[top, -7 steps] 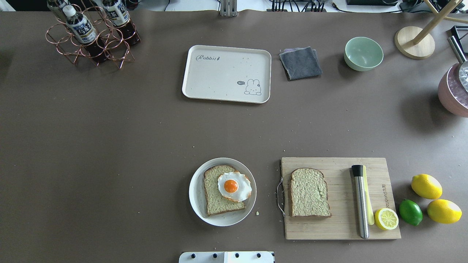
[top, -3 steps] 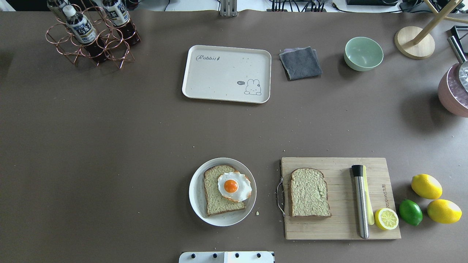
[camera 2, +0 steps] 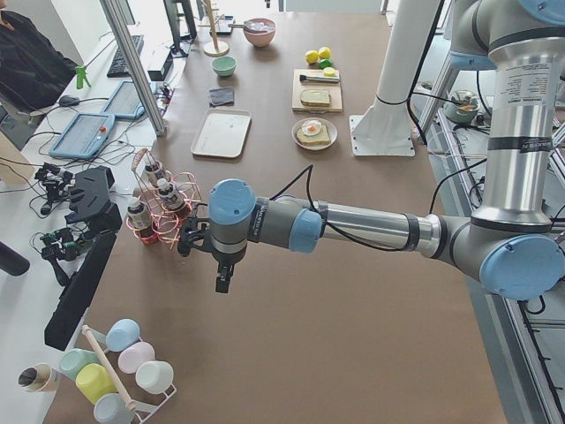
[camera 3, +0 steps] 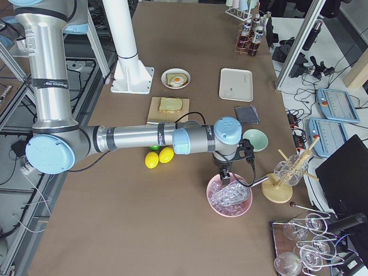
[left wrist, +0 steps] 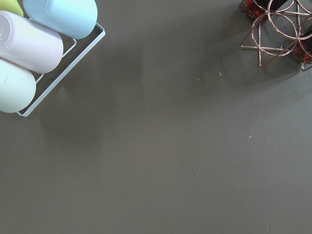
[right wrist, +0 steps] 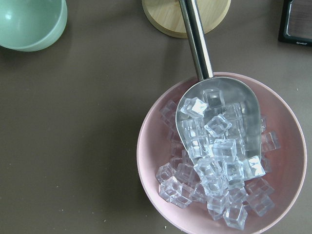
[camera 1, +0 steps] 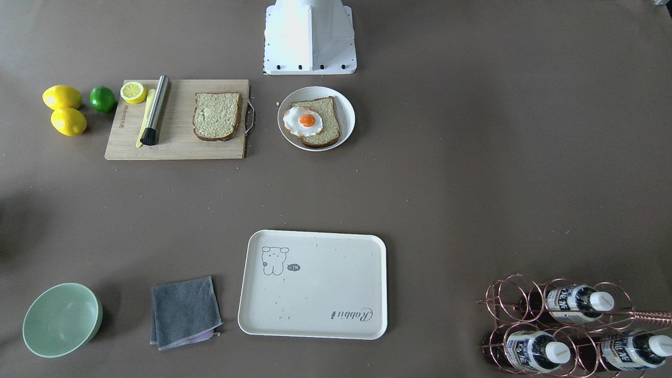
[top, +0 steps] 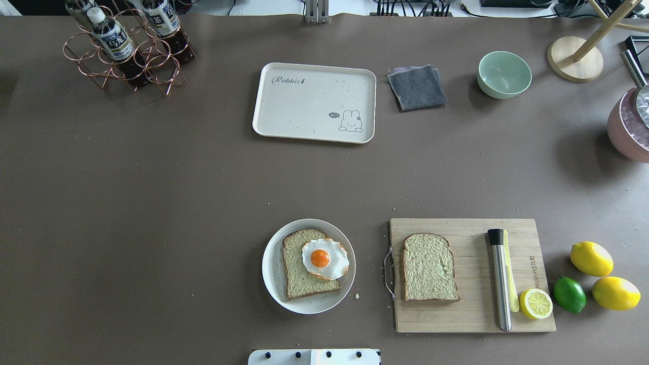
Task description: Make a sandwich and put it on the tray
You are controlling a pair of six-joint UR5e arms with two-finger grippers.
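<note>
Barely started: saw egg-topped slice [top: 309, 266] on the plate [top: 271, 276], second slice [top: 430, 267] on the cutting board [top: 474, 314], tray [top: 314, 101] without bread. Couldn't tell left fingers [camera 2: 221, 283] or right fingers [camera 3: 223, 174] apart or together; hung at the table's [top: 152, 203] far ends.

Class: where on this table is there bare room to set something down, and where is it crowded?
Bare: the strip between tray and plate; the stretch between bottle rack and plate. Crowded: cutting board and the lemons beside it.
</note>
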